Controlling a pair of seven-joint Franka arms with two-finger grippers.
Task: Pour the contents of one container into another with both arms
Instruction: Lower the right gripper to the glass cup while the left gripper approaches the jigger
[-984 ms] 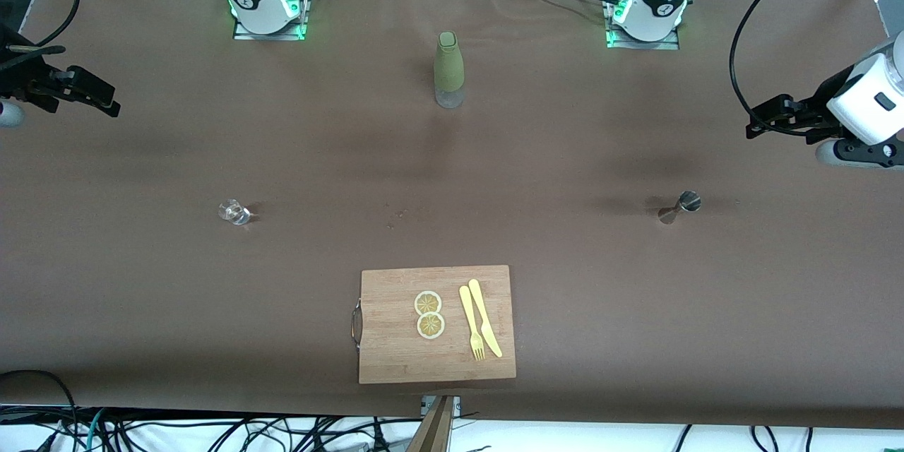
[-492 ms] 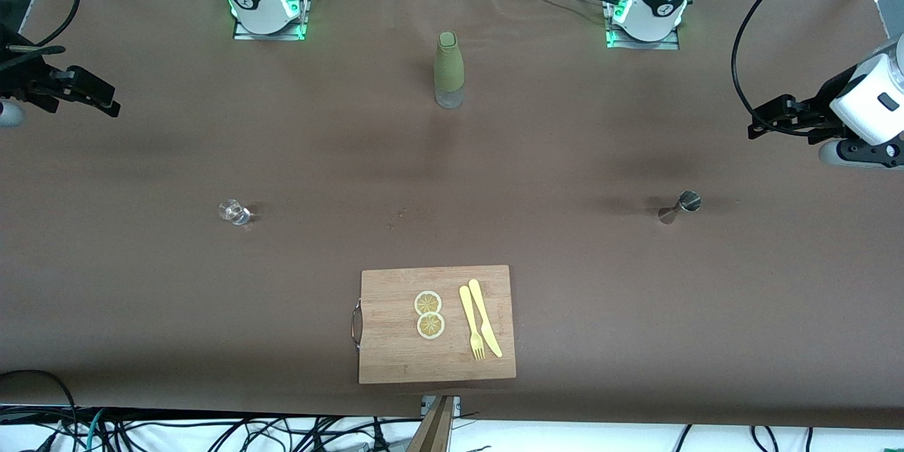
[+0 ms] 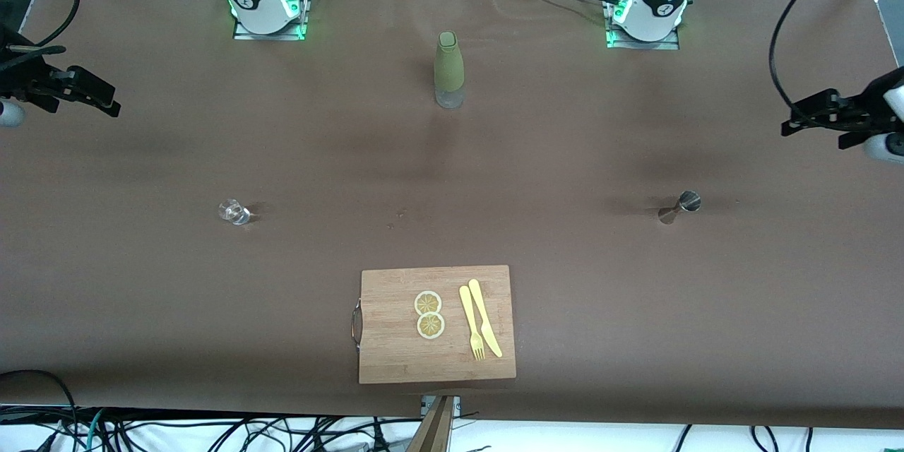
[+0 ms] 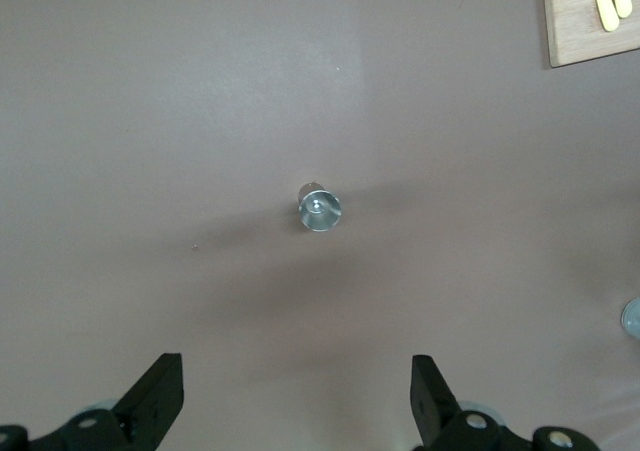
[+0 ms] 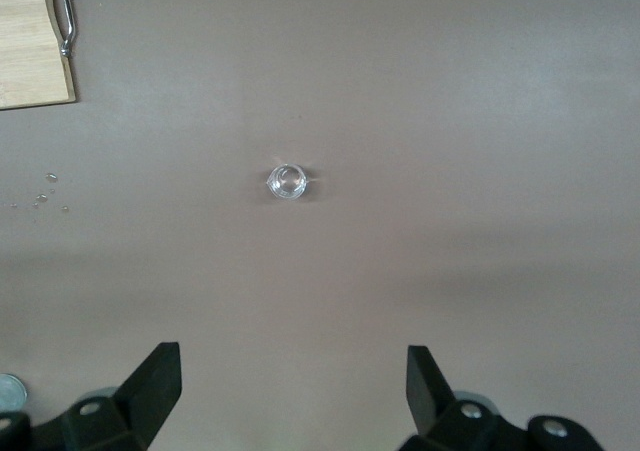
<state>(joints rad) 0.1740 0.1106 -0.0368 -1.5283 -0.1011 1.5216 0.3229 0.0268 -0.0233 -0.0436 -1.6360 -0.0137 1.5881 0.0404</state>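
Front view: green bottle, glass and jigger stand apart.

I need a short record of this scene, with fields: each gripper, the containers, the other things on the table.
left gripper: open, empty, up over the left arm's end of the table
right gripper: open, empty, up over the right arm's end
metal jigger: upright, toward the left arm's end
small clear glass: upright, toward the right arm's end
green bottle: upright, between the two bases
cutting board: nearest the front camera, carrying two lemon slices, a yellow fork and a knife
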